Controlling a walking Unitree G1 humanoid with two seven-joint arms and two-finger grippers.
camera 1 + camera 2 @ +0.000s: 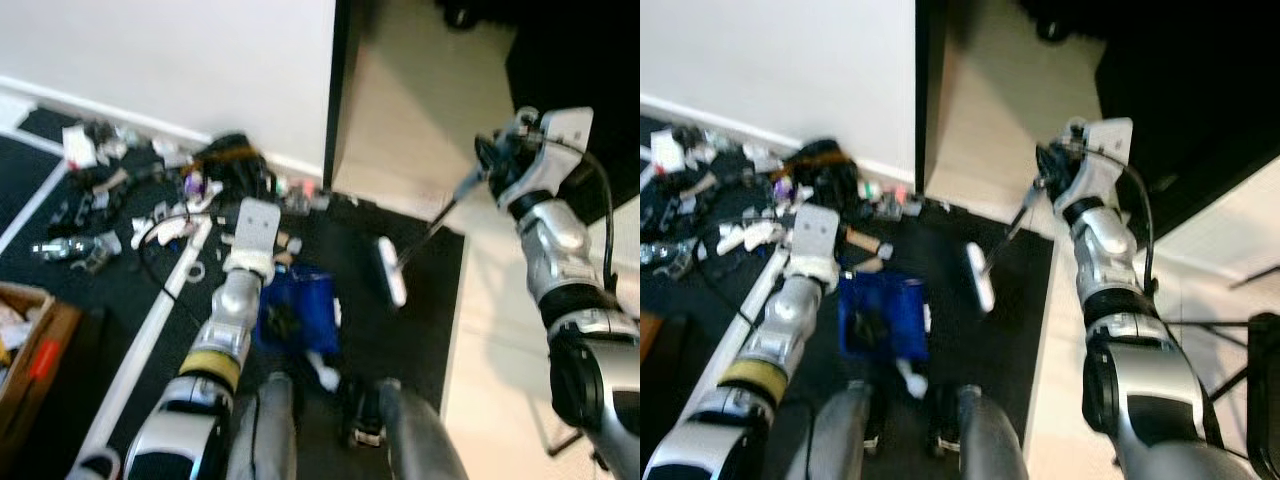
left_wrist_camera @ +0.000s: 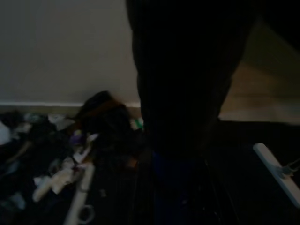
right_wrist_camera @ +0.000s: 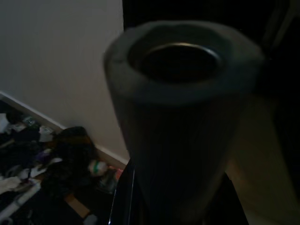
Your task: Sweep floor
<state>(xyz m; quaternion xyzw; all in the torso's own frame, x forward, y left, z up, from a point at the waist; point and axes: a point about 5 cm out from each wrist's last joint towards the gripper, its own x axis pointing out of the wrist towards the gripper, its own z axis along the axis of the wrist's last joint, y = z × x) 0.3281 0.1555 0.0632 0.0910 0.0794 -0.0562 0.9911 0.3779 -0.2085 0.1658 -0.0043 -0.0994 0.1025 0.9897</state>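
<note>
My right gripper (image 1: 497, 160) is raised at the right, shut on the grey foam grip (image 3: 183, 117) of a broom. Its thin shaft slants down to a white head (image 1: 392, 270) resting on the dark carpet. My left gripper (image 1: 258, 262) reaches forward in the middle, under its white wrist camera. It is shut on the dark upright handle (image 2: 183, 93) of a blue dustpan (image 1: 295, 308). The pan sits on the carpet beside my left forearm, with dark bits in it. The broom head lies a short way right of the pan.
Several pieces of litter (image 1: 130, 190) are heaped along the white wall's skirting at the left. A long white stripe (image 1: 150, 330) lies on the carpet, beside a cardboard box (image 1: 25, 340). A dark wall corner (image 1: 337, 100) borders a tan floor (image 1: 420, 100). My feet (image 1: 365, 425) stand below.
</note>
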